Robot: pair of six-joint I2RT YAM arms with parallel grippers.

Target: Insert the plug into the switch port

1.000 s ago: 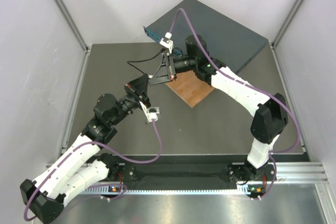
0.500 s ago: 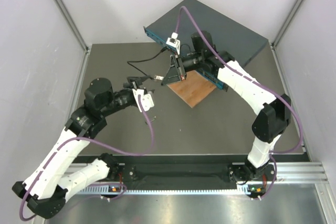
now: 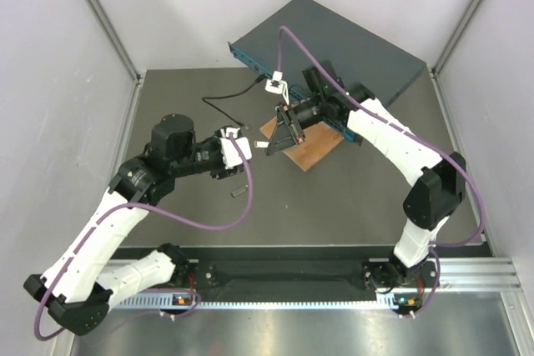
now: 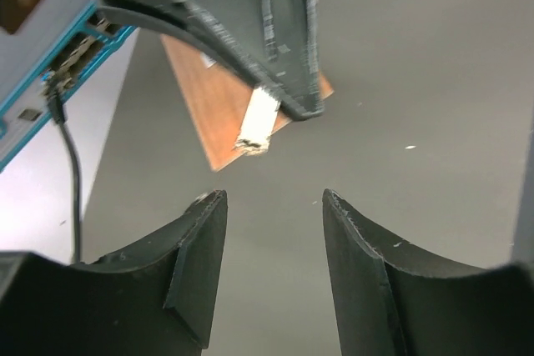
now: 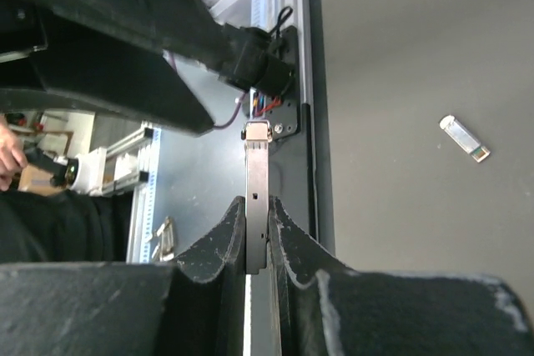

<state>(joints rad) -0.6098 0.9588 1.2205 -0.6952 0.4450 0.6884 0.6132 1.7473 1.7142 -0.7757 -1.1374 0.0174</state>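
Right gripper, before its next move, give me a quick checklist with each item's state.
1. Right gripper shut on the thin pale grey piece: ok.
2. Left gripper open and empty: ok.
3. Held piece has a cable on it: cannot tell, none shows.
4. Held piece faces the teal front face of the dark blue-grey network switch: not ok, it points toward the left gripper.
5. Thin black cable seated in the switch: cannot tell; it reaches the teal face.
6. Held piece clear of the brown wooden board: ok.
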